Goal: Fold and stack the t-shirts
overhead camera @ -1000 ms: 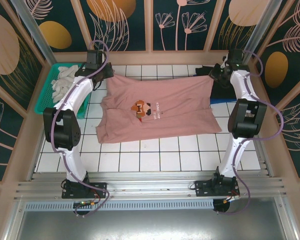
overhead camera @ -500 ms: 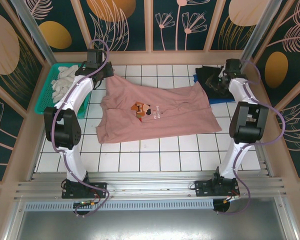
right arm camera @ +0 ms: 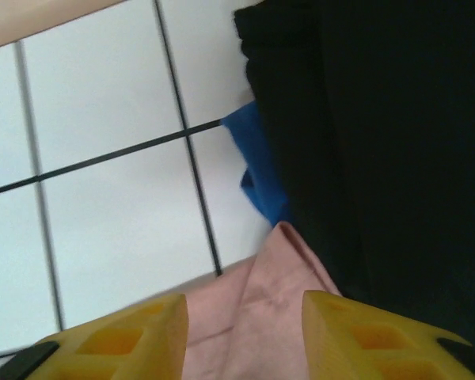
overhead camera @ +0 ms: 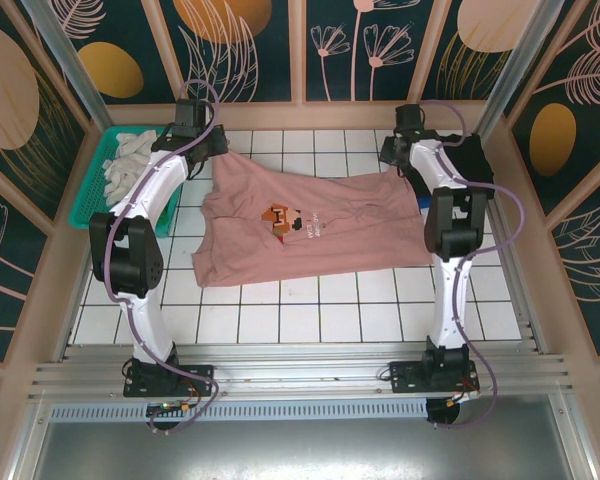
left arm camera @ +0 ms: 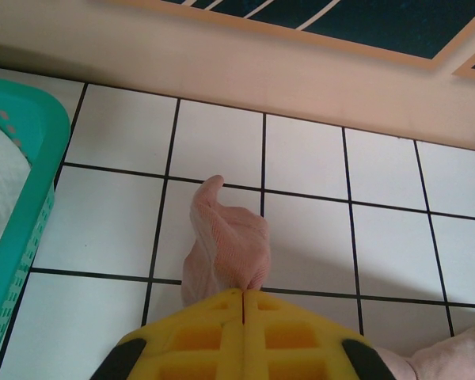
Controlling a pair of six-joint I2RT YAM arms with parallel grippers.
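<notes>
A dusty-pink t-shirt (overhead camera: 315, 228) with a small brown-orange print lies spread on the white tiles. My left gripper (overhead camera: 212, 150) is shut on its far left corner; in the left wrist view the yellow fingers (left arm camera: 214, 332) pinch a bunch of pink cloth (left arm camera: 226, 249). My right gripper (overhead camera: 398, 160) hovers open over the shirt's far right corner (right arm camera: 273, 317), which lies loose between its fingertips. Beside that corner lies a black t-shirt (right arm camera: 380, 142) on top of a blue one (right arm camera: 261, 170); the black t-shirt (overhead camera: 472, 160) sits at the back right.
A teal lattice basket (overhead camera: 92, 200) holding white cloth (overhead camera: 130, 160) stands at the back left, close to my left gripper, and its rim (left arm camera: 32, 198) shows in the left wrist view. A wooden wall (left arm camera: 301, 71) runs along the back edge.
My right gripper has opened and let go of the pink shirt's far right corner, which dropped to the table. The right arm swung left along the back. The left gripper kept its hold.
</notes>
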